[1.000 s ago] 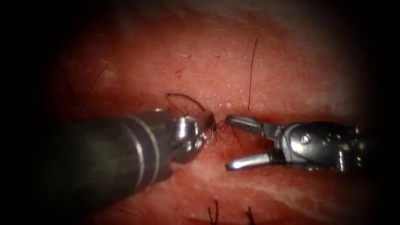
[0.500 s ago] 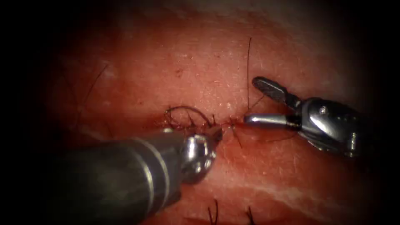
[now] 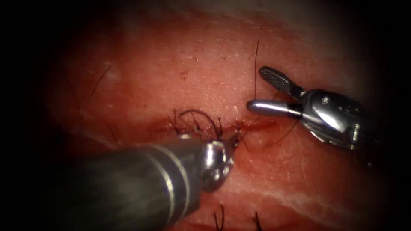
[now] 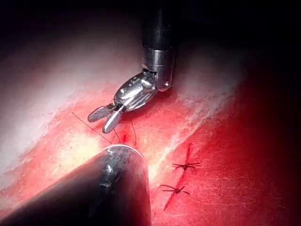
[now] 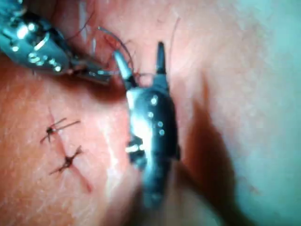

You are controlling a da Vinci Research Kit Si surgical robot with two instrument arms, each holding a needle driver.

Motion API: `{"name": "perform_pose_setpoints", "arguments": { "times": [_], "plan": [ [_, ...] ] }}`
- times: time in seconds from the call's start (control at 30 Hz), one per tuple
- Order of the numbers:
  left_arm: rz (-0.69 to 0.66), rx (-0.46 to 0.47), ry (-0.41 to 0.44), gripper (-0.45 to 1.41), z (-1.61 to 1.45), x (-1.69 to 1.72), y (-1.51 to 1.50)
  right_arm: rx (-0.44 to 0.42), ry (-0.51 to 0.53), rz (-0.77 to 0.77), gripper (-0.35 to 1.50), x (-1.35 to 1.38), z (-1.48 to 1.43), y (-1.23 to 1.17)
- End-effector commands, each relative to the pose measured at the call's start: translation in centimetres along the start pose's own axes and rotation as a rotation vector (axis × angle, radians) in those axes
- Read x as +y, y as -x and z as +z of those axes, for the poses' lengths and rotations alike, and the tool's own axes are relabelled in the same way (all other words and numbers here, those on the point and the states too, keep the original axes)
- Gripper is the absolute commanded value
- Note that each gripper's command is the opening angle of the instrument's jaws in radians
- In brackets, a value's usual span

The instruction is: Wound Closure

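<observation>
1. Tissue (image 3: 192,64): carries the cut (image 3: 162,126), which runs across the endoscope view from left to right. The cut is the reference for all positions below.

2. Left tool (image 3: 234,139): the shaft enters from below and left of the cut, and the tip rests on the cut line near its middle. In the right wrist view its jaws lie pressed together. They pinch the needle.

3. Dark arc (image 3: 197,112): a thin curved line stands over the cut, just left of the left tool's tip, with only its right end down at the cut line. This is the needle.

4. Short thread ends (image 3: 219,124): these stick up from the cut beside the arc.

5. Thread (image 3: 256,68): one strand rises straight up from the cut's right part, away from the cut, and passes just beside the right tool's jaws.

6. Red fluid (image 3: 267,124): lies along the cut's right part.

7. Right tool (image 3: 256,87): sits above and right of the cut, clear of the tissue. Its jaws are spread wide and grip nothing.

8. Finished stitches (image 4: 186,165): two knotted stitches close a second, separate cut, well apart from both tool tips.
</observation>
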Motion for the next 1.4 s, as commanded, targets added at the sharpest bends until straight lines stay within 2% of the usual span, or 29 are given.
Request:
{"name": "perform_pose_setpoints", "arguments": {
  "times": [0.03,0.27,0.63,0.67,0.7,0.77,1.0,1.13,1.2,1.23,1.3,1.33,1.4],
  "plan": [
    [-0.001,0.0,0.001,-0.45,0.08,0.08,-0.04,-0.015,0.009,0.0,0.66,-0.04,0.03,0.13],
    [0.0,-0.007,0.005,-0.45,0.15,0.1,-0.06,-0.095,0.071,-0.012,0.66,0.05,0.15,0.32],
    [0.003,-0.007,0.012,-0.45,0.23,0.05,0.05,-0.097,0.102,-0.01,0.66,0.17,0.36,0.35],
    [0.003,-0.007,0.012,-0.45,0.23,0.05,0.06,-0.097,0.101,-0.01,0.54,0.16,0.36,0.35],
    [0.003,-0.007,0.012,-0.45,0.24,0.05,0.06,-0.097,0.101,-0.011,0.2,0.16,0.35,0.36],
    [0.003,-0.007,0.012,-0.45,0.24,0.05,0.06,-0.097,0.099,-0.011,-0.35,0.15,0.33,0.36],
    [-0.011,-0.008,0.02,-0.45,0.23,-0.1,0.18,-0.106,0.129,-0.023,-0.35,0.09,0.26,0.36],
    [-0.039,-0.024,0.036,-0.45,0.24,-0.49,0.38,-0.102,0.136,-0.062,-0.35,-0.04,0.13,0.38],
    [-0.067,-0.044,0.028,-0.45,0.27,-0.9,0.55,-0.093,0.148,-0.088,-0.35,-0.14,0.01,0.39],
    [-0.067,-0.044,0.028,-0.45,0.27,-0.9,0.55,-0.093,0.148,-0.088,-0.35,-0.14,0.01,0.39],
    [-0.094,-0.055,0.007,-0.45,0.35,-1.39,0.69,-0.088,0.168,-0.11,-0.35,-0.22,-0.1,0.42],
    [-0.094,-0.055,0.007,-0.45,0.35,-1.39,0.69,-0.088,0.168,-0.11,-0.35,-0.22,-0.1,0.42],
    [-0.121,-0.062,-0.018,-0.45,0.43,-1.81,0.76,-0.085,0.173,-0.122,-0.35,-0.28,-0.17,0.49]
  ]
}}
